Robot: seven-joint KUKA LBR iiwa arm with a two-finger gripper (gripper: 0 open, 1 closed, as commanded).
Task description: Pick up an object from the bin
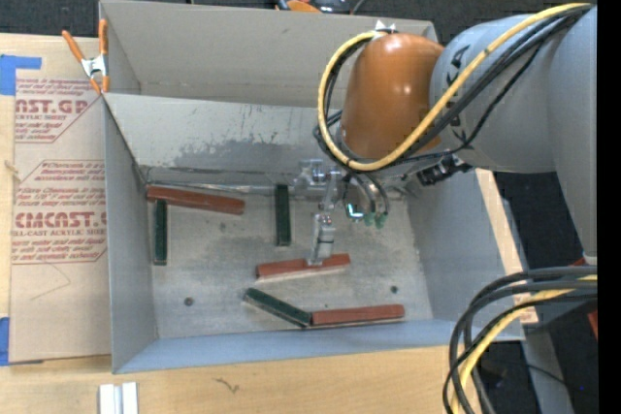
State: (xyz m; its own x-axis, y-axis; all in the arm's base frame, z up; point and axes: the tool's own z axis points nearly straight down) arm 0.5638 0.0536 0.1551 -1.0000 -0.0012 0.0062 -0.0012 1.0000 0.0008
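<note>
Brown stick flat on the middle of the bin floor, not yet lifted.
At the left a green bar and a long brown bar lay well apart from the action. Further over came a second green bar, then the gripper, its tip just right of the brown stick's middle. I couldn't tell whether it was spread or pressed together. As I judged it, the grasp and lift were left to do.

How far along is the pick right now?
Done: the approach; the gripper sits low in the bin, its tip at the middle brown stick. In hand: nothing that I can confirm; that stick lies flat on the floor. Left: a secure grasp and the lift out.
</note>
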